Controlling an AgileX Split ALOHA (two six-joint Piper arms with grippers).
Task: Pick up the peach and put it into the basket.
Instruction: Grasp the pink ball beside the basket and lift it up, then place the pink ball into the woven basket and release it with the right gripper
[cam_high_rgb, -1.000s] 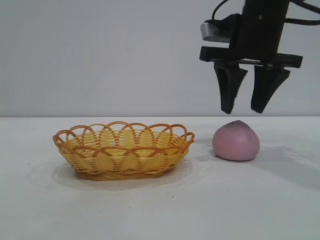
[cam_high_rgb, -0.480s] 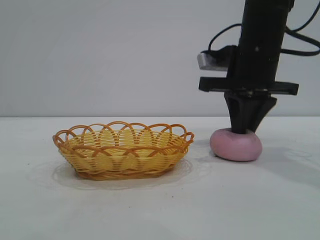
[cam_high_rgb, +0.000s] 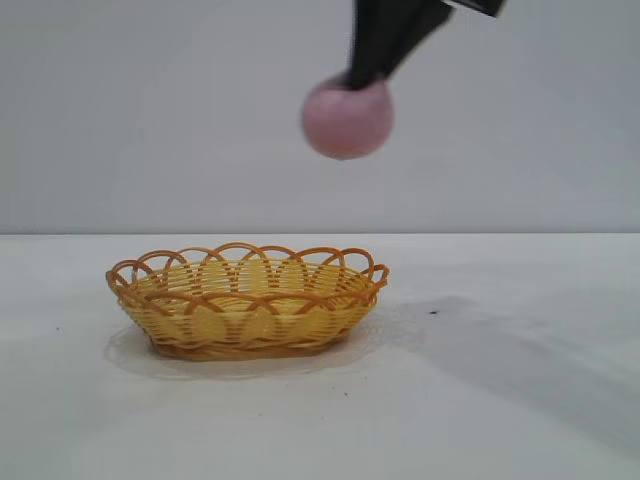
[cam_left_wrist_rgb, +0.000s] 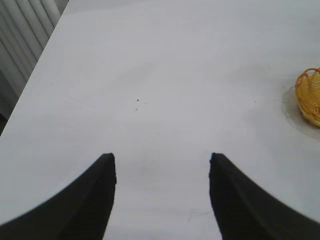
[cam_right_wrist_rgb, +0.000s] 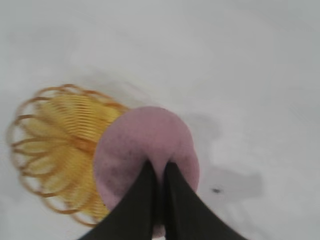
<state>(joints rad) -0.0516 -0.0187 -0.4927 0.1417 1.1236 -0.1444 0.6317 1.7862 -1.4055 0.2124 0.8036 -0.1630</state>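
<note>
My right gripper is shut on the pinkish-purple peach and holds it high in the air, above the right end of the basket. In the right wrist view the dark fingers pinch the soft peach, with the yellow basket below and beside it. The basket is a shallow oval of yellow weave with an orange looped rim, standing on the white table. My left gripper is open and empty over bare table, with an edge of the basket far off.
The white table carries the basket and a small dark speck where the peach lay. The table's edge and grey slats show in the left wrist view.
My right gripper came down on the peach, shut on it, then lifted it high and carried it left toward the basket. The basket has not moved.
</note>
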